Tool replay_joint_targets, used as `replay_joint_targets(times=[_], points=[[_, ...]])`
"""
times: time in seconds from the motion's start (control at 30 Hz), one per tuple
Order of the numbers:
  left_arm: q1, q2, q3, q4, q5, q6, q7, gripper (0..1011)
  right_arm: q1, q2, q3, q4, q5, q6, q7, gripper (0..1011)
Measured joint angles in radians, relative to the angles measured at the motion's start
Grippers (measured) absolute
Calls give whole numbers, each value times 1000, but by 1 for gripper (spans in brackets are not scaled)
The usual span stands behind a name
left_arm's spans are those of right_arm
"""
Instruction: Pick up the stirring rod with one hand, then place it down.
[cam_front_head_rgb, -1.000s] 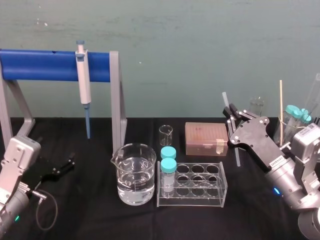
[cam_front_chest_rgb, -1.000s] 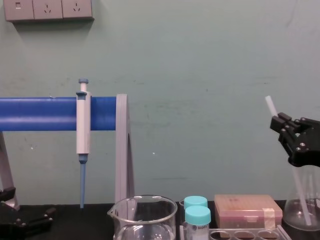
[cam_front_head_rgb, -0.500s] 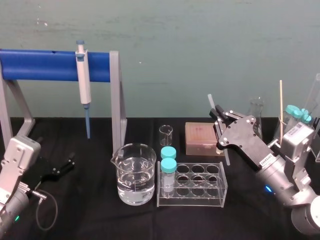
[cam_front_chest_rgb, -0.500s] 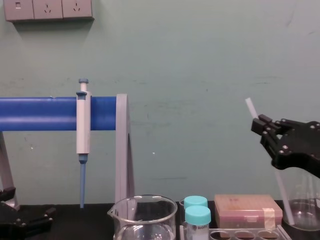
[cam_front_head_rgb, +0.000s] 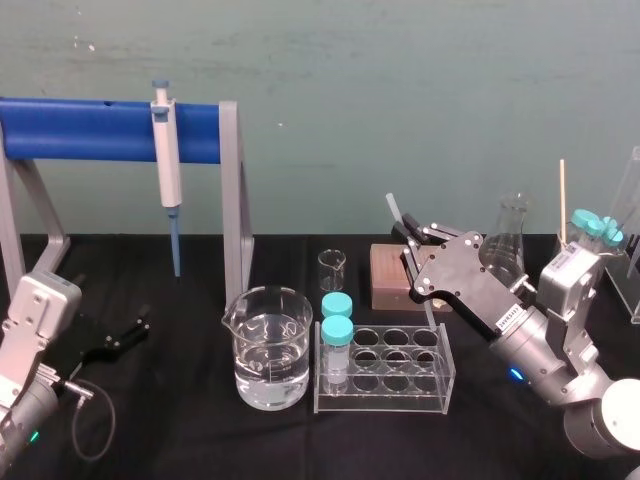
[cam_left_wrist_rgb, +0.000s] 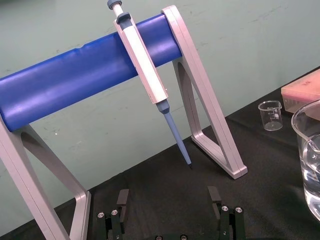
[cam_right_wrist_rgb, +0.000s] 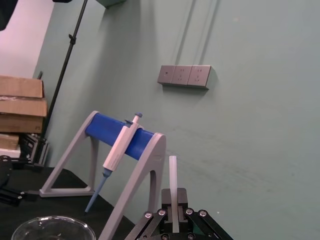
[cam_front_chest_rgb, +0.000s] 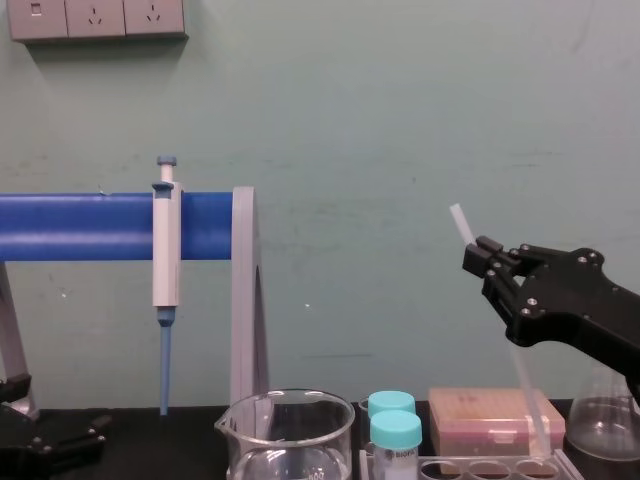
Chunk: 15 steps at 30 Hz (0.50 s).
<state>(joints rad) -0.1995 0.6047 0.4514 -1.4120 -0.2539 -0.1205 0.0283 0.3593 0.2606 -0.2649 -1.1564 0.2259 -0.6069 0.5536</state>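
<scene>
The right gripper (cam_front_head_rgb: 408, 233), closed on the stirring rod (cam_front_head_rgb: 394, 210), has been swung from the table's right side toward its centre. It is now seen above the test tube rack (cam_front_head_rgb: 442, 386) and partly before the pink tip box (cam_front_head_rgb: 385, 275). The tilted rod has been carried along, its lower end brought near the rack's rear right corner. The flask (cam_front_head_rgb: 510, 235) has been uncovered.

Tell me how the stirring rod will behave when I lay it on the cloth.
The stirring rod runs straight below the right gripper, which pinches it near its top, so it is probably stiff. Thin and round, it may roll on the black cloth. Translucent like glass, it could be slippery and brittle.
</scene>
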Motion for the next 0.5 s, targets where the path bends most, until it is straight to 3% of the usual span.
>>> replay_joint_targets(times=[0.5], points=[[0,0,0,0,0,0,0,1000,32,-8,-22,70,79,13,63,60]])
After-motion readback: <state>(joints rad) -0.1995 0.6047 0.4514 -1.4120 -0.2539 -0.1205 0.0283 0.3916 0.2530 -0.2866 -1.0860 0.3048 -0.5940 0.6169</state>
